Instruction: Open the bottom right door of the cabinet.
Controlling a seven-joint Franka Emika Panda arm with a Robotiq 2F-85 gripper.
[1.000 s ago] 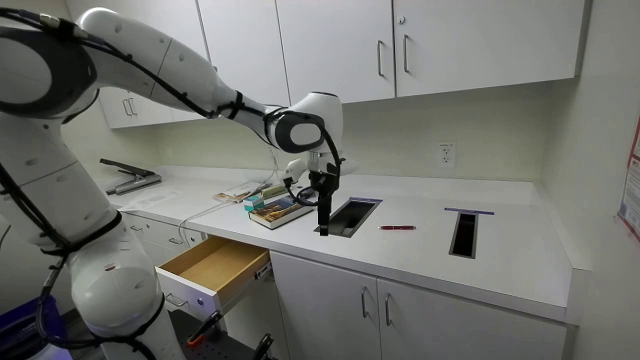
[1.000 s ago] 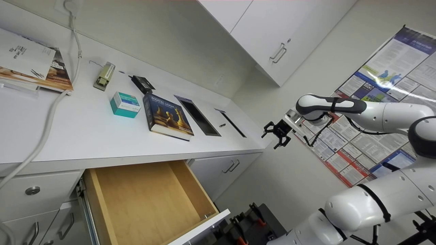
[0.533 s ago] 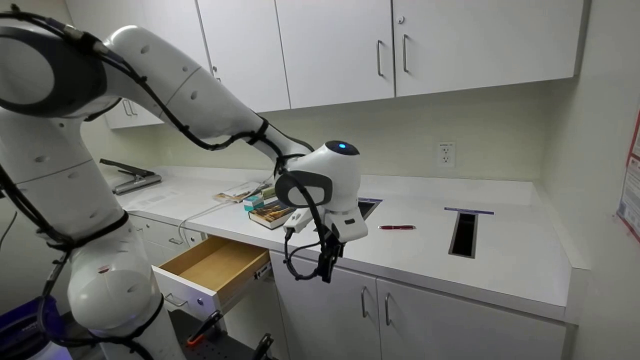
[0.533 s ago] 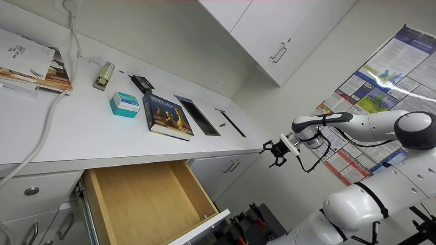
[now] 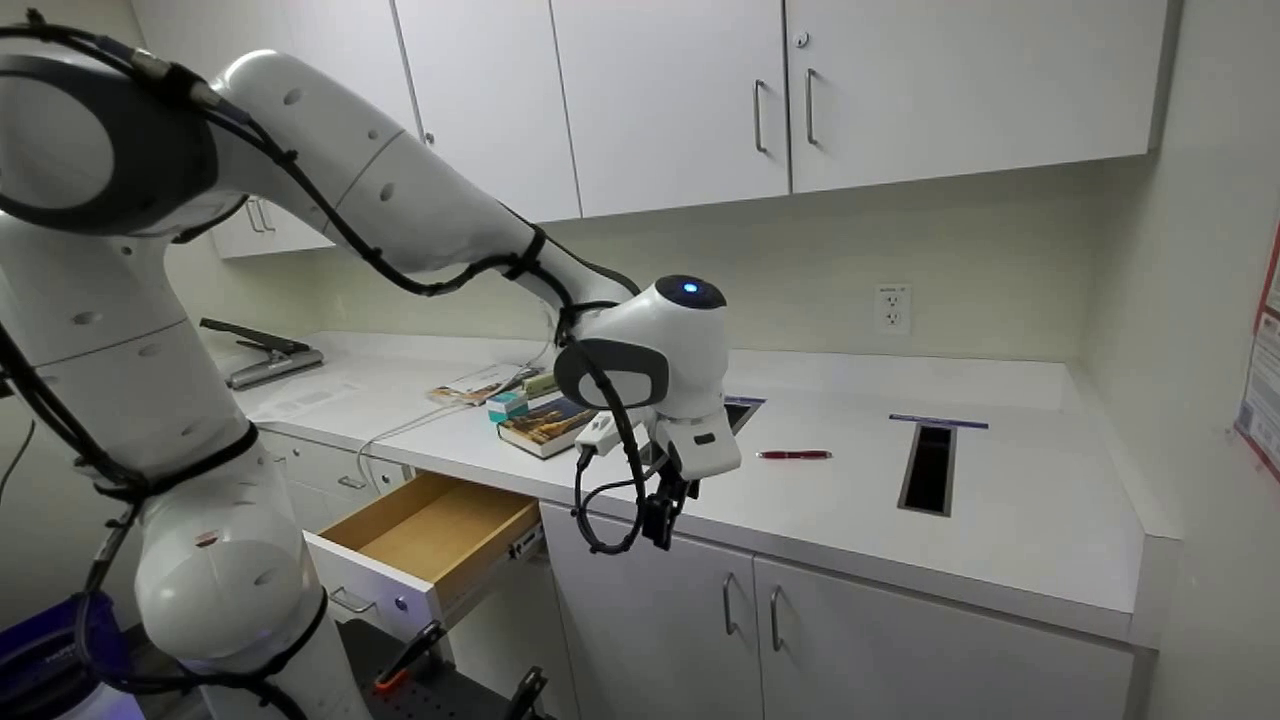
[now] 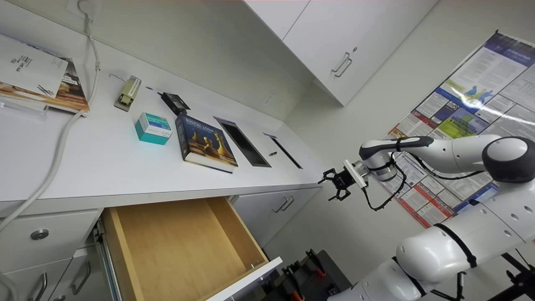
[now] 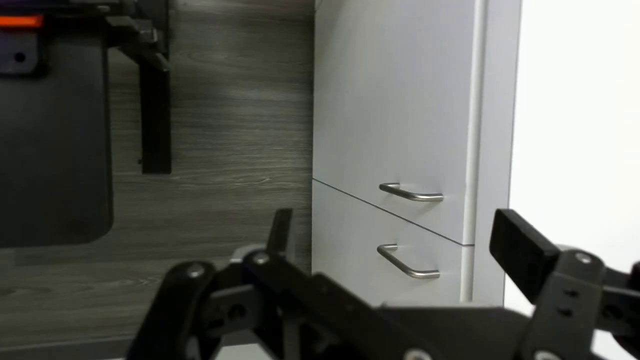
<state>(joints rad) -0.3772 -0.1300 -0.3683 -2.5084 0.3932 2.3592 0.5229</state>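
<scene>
White countertop point(image 5: 1030, 530) — btm R door point(image 5: 920, 652) closed below, claw point(image 7: 393, 219) spread wide.

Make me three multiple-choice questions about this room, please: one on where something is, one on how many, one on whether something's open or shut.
1. Where is the small teal-and-white box relative to the thick dark-blue book?
A) On top of it
B) Beside it, on the flat white countertop
C) Underneath it

2. How many dark rectangular cut-outs show in the countertop?
A) Two
B) Four
C) Six

3. How does the flat white bottom right door stand?
A) Wide open
B) Half open
C) Shut

1 B: both exterior views show it on the countertop at the book's side.
2 A: an exterior view shows one wider and one narrower opening.
3 C: in an exterior view, its front lies level with the matching white door beside it.
</scene>
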